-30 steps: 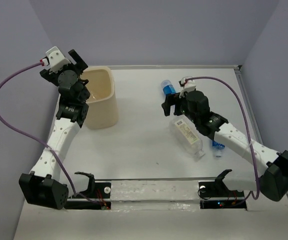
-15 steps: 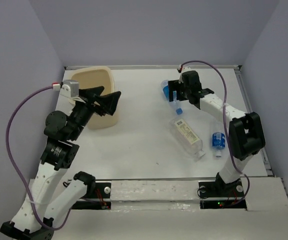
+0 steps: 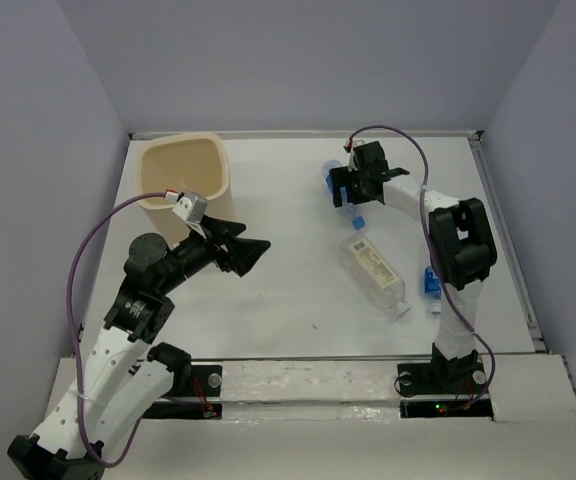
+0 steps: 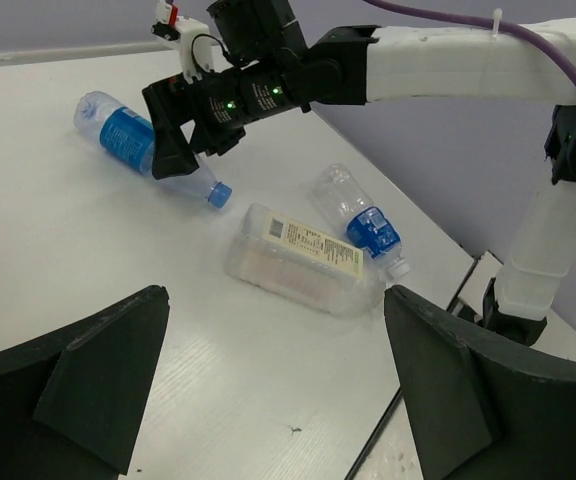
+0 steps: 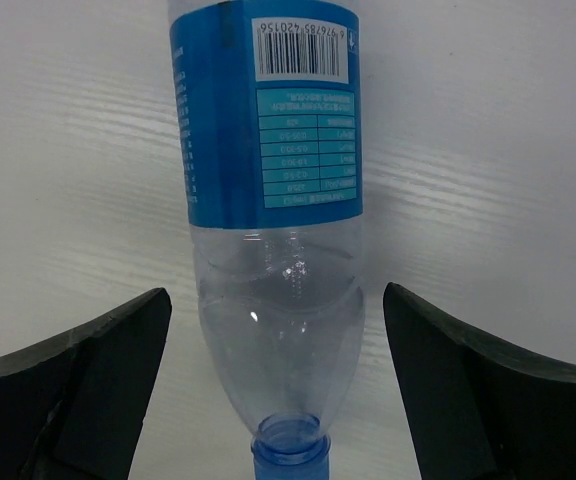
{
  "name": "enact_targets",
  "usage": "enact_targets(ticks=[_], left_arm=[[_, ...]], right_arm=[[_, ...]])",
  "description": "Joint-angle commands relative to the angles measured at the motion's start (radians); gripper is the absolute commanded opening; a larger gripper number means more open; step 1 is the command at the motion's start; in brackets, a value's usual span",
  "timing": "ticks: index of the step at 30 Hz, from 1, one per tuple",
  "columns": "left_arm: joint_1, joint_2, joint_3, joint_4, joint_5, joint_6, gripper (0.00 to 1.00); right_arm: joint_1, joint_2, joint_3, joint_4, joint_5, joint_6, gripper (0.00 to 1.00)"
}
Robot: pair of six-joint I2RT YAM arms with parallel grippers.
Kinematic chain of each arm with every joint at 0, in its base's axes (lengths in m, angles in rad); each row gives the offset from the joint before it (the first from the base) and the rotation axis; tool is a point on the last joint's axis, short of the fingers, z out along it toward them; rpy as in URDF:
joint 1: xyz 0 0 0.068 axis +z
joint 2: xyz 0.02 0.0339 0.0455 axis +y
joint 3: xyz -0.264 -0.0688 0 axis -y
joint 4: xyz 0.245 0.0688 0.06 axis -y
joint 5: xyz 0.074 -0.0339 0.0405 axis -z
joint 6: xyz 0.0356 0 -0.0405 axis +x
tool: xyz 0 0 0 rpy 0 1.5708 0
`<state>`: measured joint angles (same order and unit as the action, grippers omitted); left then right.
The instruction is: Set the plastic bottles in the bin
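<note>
A clear bottle with a blue label (image 3: pixel 334 181) lies at the far right of the table. My right gripper (image 3: pixel 350 197) is open and straddles its neck end; in the right wrist view the bottle (image 5: pixel 268 200) lies between the spread fingers of the gripper (image 5: pixel 278 400), which do not touch it. A squarish bottle with a white label (image 3: pixel 373 272) and another blue-label bottle (image 3: pixel 433 285) lie nearer on the right. My left gripper (image 3: pixel 253 238) is open and empty, over the table to the right of the cream bin (image 3: pixel 183 185).
The left wrist view shows the far blue bottle (image 4: pixel 133 140), the squarish bottle (image 4: pixel 293 260) and the near blue bottle (image 4: pixel 363 222) beyond its fingers. Walls close the table at the back and both sides. A rail runs along the near edge (image 3: pixel 308 380).
My left gripper has left the bin and swung right and nearer, over the table's middle. My right arm has changed pose, and its gripper has come down to the far blue bottle.
</note>
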<state>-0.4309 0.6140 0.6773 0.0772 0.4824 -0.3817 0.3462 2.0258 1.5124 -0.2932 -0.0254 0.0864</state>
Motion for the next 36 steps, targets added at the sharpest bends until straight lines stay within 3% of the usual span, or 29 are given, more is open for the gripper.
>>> enact_targets(ticks=[1,4,8,11,15,20,28,36], left_arm=[[-0.002,0.004,-0.005,0.041,0.032,0.021,0.99],[-0.002,0.006,-0.009,0.03,0.022,0.021,0.99],[0.001,-0.005,-0.008,0.009,-0.04,0.023,0.99],[0.003,0.004,-0.002,0.01,-0.051,0.011,0.99],[0.003,0.041,0.013,0.021,-0.061,-0.019,0.99],[0.003,0.087,0.07,0.045,-0.071,-0.083,0.99],[-0.011,0.185,0.126,0.19,-0.122,-0.25,0.99],[-0.048,0.306,0.165,0.292,-0.2,-0.321,0.99]], right_arm=[[-0.003,0.034,0.071,-0.027,0.019,-0.013,0.91],[-0.003,0.073,0.115,-0.029,0.056,-0.025,0.87],[-0.003,0.102,0.14,-0.029,0.033,-0.03,0.69],[-0.003,0.1,0.144,-0.027,0.08,-0.024,0.66],[-0.003,0.03,0.144,0.012,0.124,-0.034,0.61],[-0.003,-0.185,0.12,0.09,0.043,-0.06,0.56],[0.144,-0.521,-0.262,0.35,-0.241,0.121,0.56],[0.284,-0.723,-0.492,0.497,-0.35,0.257,0.56]])
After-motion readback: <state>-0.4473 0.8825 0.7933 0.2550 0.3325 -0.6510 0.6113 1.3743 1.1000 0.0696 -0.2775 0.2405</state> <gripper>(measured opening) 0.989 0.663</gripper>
